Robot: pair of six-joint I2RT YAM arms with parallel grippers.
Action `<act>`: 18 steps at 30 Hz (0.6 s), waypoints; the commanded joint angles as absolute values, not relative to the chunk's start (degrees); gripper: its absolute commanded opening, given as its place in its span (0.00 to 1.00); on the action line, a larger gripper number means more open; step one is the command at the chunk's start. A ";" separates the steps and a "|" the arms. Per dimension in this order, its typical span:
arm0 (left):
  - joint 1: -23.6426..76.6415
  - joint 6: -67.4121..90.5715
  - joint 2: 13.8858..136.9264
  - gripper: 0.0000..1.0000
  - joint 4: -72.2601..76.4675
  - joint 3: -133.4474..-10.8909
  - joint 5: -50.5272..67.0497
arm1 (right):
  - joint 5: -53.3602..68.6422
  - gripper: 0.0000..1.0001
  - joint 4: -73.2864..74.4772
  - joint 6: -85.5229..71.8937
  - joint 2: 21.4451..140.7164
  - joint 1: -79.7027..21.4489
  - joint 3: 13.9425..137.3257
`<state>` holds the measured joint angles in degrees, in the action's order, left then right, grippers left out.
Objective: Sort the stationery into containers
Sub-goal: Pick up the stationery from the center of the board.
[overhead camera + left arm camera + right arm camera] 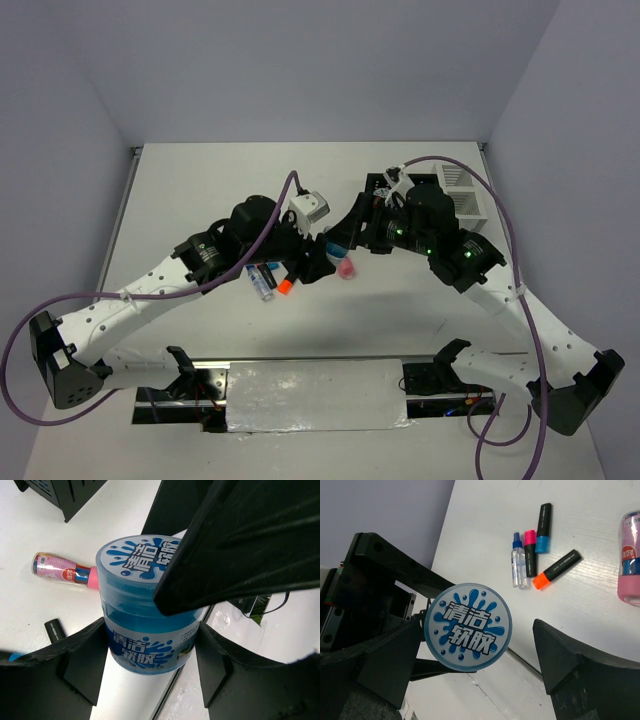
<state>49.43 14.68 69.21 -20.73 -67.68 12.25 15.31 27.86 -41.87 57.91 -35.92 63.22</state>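
Note:
A round blue-white tub (142,580) with a splash-print lid (468,626) sits between my left gripper (151,630) fingers, which press both its sides and hold it above the table. My right gripper (477,630) is open around the tub from above, its left finger close and its right finger (570,665) apart. The two grippers meet mid-table, left (318,258) and right (345,232). A stubby pink tube (346,268) lies just below them. Markers with pink, blue and orange caps (540,530) lie on the table. A second round tub is out of view.
The black organiser (378,186) stands behind my right arm, mostly hidden; its corner shows in the left wrist view (65,495). The white slatted box (462,195) is at the back right. A small clear spray bottle (518,565) lies beside the markers.

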 commanded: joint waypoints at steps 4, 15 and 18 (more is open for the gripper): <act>49.66 13.01 67.50 0.00 -16.17 -70.66 13.18 | 17.93 0.98 26.11 -40.69 59.15 -37.44 64.34; 49.66 12.75 68.55 0.00 -17.14 -71.37 15.12 | 22.06 0.36 17.85 -40.52 61.17 -37.44 62.40; 49.66 12.57 68.64 0.07 -18.28 -71.81 14.59 | 20.65 0.00 17.05 -38.24 62.22 -37.00 63.10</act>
<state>49.17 13.52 69.21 -21.98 -68.07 11.86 19.99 23.90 -40.27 61.19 -37.08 62.28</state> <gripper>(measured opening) 0.750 0.732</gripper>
